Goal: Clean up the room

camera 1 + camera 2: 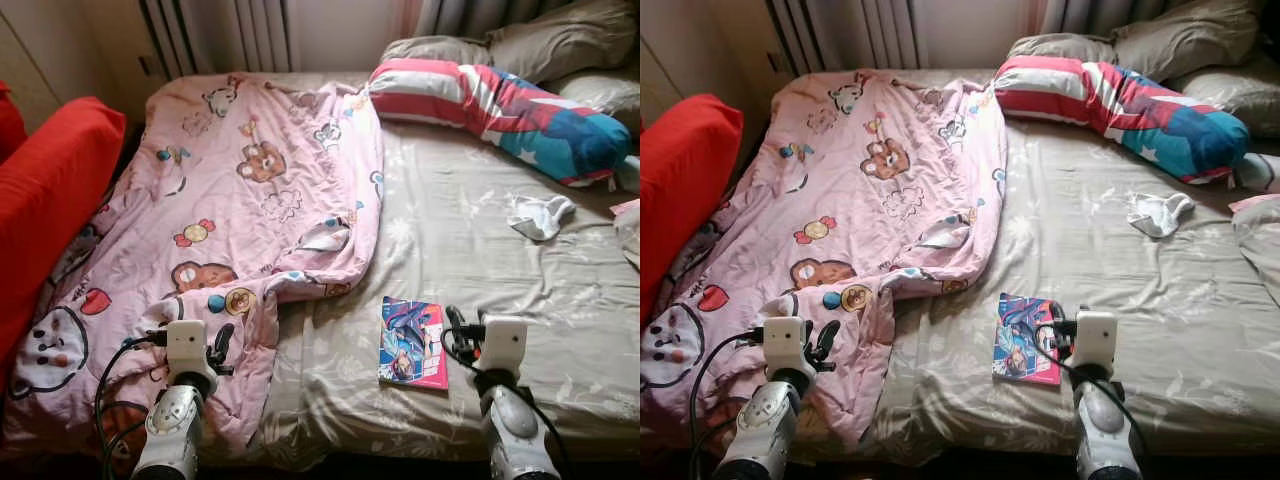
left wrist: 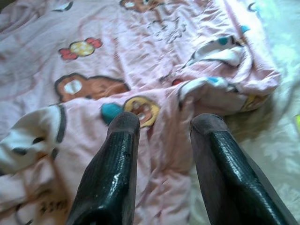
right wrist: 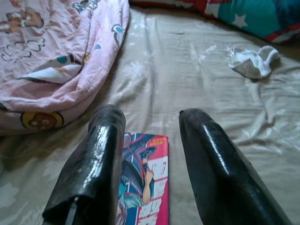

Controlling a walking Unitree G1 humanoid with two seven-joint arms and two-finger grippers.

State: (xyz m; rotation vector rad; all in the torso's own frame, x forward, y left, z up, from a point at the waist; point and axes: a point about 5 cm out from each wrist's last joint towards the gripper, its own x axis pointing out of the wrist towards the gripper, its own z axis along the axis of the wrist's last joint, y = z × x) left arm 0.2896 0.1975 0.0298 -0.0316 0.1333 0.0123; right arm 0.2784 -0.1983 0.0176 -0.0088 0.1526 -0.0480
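A pink cartoon-print blanket (image 1: 250,190) lies rumpled over the left half of the bed (image 1: 480,250). A pink and blue comic book (image 1: 413,343) lies flat on the beige sheet near the front edge. A white sock (image 1: 540,215) lies crumpled further back on the right. My left gripper (image 1: 218,345) hovers open over the blanket's front corner (image 2: 154,140). My right gripper (image 1: 455,325) is open just right of the book (image 3: 143,187), with nothing between its fingers (image 3: 211,164).
A long striped red, white and blue pillow (image 1: 500,110) lies across the head of the bed, with grey pillows (image 1: 560,40) behind it. A red cushion (image 1: 45,200) stands at the left beside the bed. Curtains (image 1: 220,35) hang at the back.
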